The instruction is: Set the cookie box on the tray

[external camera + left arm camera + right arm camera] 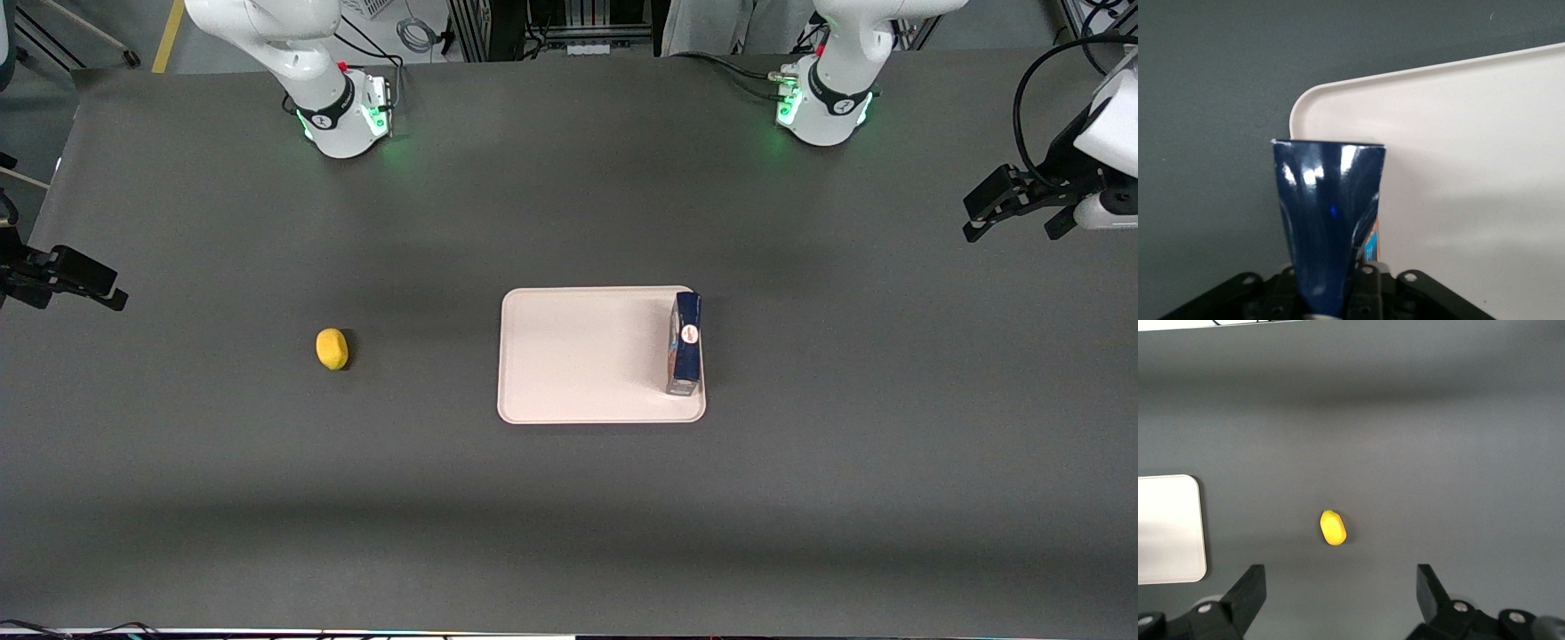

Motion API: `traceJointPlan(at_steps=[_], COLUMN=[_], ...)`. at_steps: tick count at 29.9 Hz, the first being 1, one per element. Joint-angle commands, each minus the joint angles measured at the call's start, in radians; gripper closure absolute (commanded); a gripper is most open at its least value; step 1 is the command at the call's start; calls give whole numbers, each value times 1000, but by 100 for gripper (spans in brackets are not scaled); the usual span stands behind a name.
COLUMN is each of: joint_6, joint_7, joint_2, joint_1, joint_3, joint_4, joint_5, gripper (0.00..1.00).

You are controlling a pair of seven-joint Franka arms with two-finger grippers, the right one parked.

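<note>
Front view shows the cookie box [686, 342] resting on the tray [578, 356]. The box lies inside the rim, along the short edge of the tray that looks toward the working arm's end of the table [569, 516]. Its long side runs parallel to this edge. One end of it is close to the tray corner farther from the camera, and the other end is near the corner closer to the camera. The white oval logo is visible on the dark blue side. The rest of the tray surface is bare and pale.

The gripper [978, 220] of the left arm hangs above the table at the working arm's end, well apart from the tray and from the box. It touches nothing there. Whether it is spread or pressed together I cannot tell from this view.

In the left wrist view the cookie box [1328, 220] appears very close to the camera, as a glossy blue surface rising from the black body of the gripper. A rounded corner of the tray [1471, 167] shows next to it, and grey table lies around it. Here also the state of the gripper cannot be read, because the box covers its middle.

A small yellow object [331, 348] lies on the table toward the parked arm's end, well apart from the tray. The right wrist view shows this same yellow object [1333, 527] alone on the grey surface, with two rounded corners of the tray [1168, 527] at the border.
</note>
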Motion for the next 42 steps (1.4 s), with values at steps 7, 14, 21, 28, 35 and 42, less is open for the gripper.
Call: traceJointPlan(at_steps=[7, 14, 21, 28, 35, 42], joint_6=[-19, -23, -26, -28, -29, -31], joint_7=[12, 12, 26, 153, 287, 521], joint_2=[11, 11, 12, 20, 20, 24], joint_1=[3, 3, 2, 2, 0, -1], joint_3=[-4, -4, -5, -7, -8, -8], joint_4=[26, 26, 26, 28, 28, 26], joint_5=[15, 15, 15, 12, 12, 0], gripper=[0, 0, 0, 0, 0, 0])
